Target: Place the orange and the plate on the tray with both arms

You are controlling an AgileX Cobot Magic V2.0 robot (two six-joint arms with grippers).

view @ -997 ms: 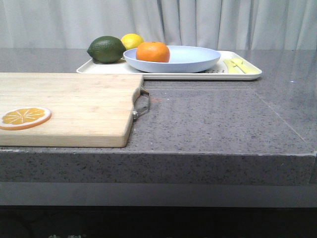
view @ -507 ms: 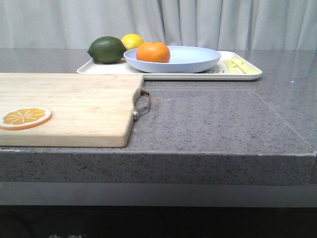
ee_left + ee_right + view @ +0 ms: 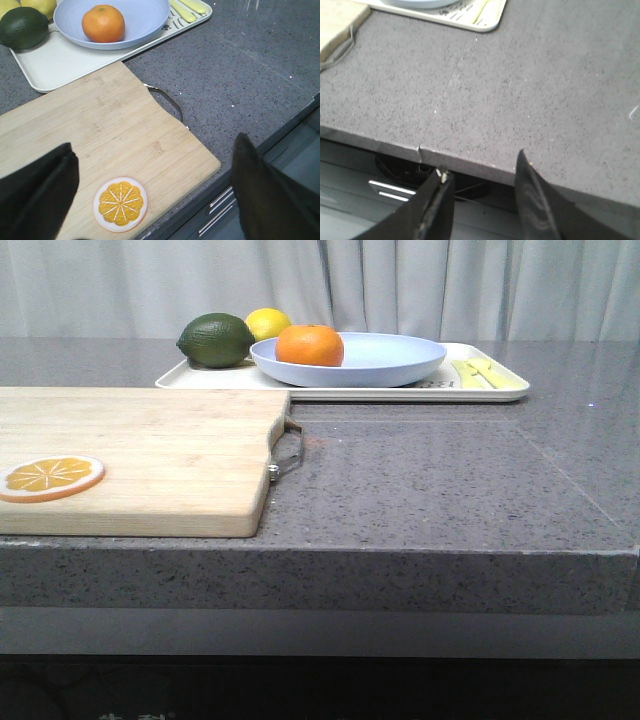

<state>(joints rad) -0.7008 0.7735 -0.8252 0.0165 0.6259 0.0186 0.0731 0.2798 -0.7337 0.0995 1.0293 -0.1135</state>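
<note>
The orange [image 3: 310, 345] lies in the pale lavender-blue plate [image 3: 395, 360], and the plate rests on the white tray [image 3: 340, 392] at the back of the counter. The left wrist view shows the same orange [image 3: 103, 23], plate [image 3: 145, 15] and tray [image 3: 55, 65] far from my left gripper [image 3: 152, 157], which is open and empty above the front edge of the cutting board. My right gripper [image 3: 482, 172] is open and empty over the counter's front edge; a corner of the tray [image 3: 485, 20] shows far off. Neither gripper shows in the front view.
A wooden cutting board [image 3: 140, 455] with a metal handle [image 3: 285, 450] covers the front left and carries a flat orange slice [image 3: 50, 477]. A dark green fruit [image 3: 215, 340] and a yellow lemon [image 3: 268, 322] lie on the tray's left; pale yellow pieces [image 3: 485, 373] lie on its right.
</note>
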